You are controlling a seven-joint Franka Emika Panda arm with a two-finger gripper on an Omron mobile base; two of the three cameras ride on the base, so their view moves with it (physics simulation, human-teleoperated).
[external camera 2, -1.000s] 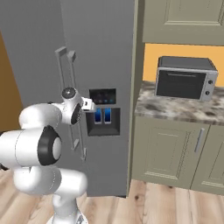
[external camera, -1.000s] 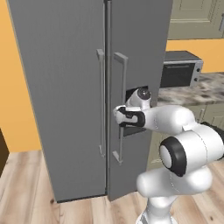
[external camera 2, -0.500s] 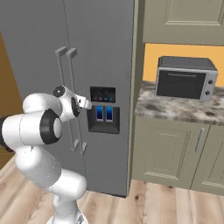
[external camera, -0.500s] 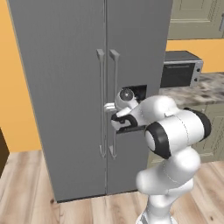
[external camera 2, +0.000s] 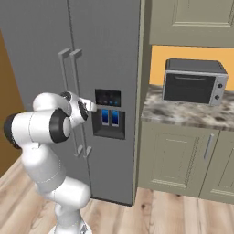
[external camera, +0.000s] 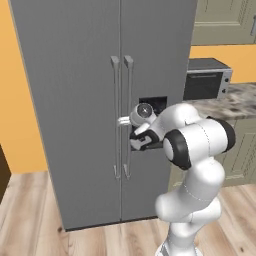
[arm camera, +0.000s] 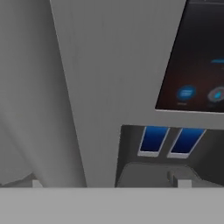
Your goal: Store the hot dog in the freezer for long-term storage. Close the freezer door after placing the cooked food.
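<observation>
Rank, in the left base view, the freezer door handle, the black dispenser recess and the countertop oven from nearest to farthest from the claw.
1. Freezer door handle: just left of the claw, about touching it.
2. Black dispenser recess: on the matching door, to the claw's right, partly behind the arm.
3. Countertop oven: far right, on the counter beside the fridge.

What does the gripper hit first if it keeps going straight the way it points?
Most likely the dispenser door: in the hand view the gripper faces that grey panel close up, left of the dispenser recess. A bar handle sits left of that line. Depth is unclear.
</observation>
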